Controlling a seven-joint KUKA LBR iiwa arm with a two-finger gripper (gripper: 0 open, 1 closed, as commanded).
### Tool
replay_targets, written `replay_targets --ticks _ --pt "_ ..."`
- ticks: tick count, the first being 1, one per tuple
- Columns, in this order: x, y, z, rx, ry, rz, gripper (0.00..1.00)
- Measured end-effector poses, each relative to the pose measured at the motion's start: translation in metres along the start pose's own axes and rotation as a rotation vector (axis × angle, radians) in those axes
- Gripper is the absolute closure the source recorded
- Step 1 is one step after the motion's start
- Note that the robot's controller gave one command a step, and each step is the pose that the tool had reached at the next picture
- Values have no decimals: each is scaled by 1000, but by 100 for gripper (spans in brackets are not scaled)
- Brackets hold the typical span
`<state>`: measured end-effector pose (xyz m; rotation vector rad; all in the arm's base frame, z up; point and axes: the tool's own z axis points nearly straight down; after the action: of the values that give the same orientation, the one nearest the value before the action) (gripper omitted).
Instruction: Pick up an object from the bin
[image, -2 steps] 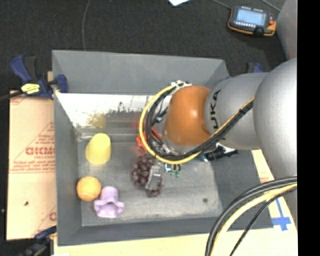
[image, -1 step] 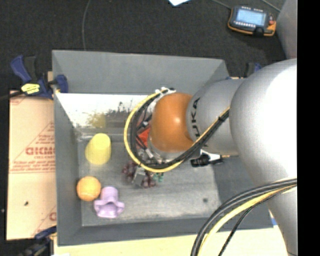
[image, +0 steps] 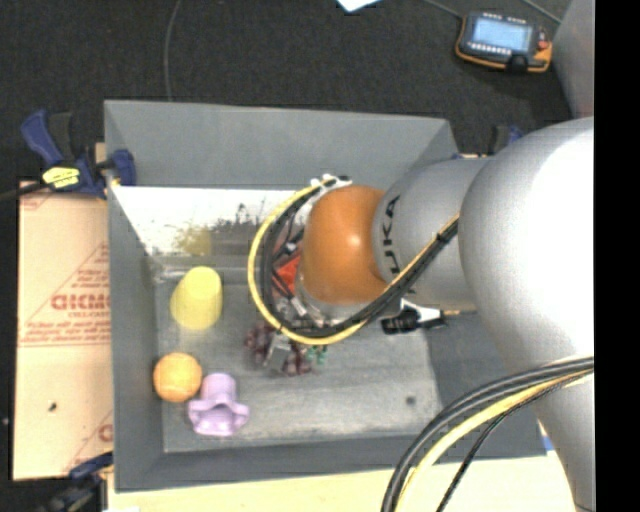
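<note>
My gripper (image: 299, 333) hangs low in the middle of the bin, mostly hidden under the arm's wrist. Right beneath it, and partly covered by it, lies a small dark purple knobbly cluster (image: 268, 347) that looks like a bunch of toy grapes. A small green bit (image: 316, 353) shows at the cluster's right side. A red thing (image: 288, 272) peeks out just behind the wrist; most of it is hidden.
A yellow cylinder (image: 197, 297) lies at the left. Below it an orange ball (image: 176, 377) rests in the front left corner, beside a lilac plastic figure (image: 217, 405). The arm covers the bin's right half.
</note>
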<state>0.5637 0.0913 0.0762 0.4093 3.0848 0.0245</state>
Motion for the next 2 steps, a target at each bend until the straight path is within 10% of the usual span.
replay_targets --ticks 2 --pt "0 1 -47 0 4 1 100"
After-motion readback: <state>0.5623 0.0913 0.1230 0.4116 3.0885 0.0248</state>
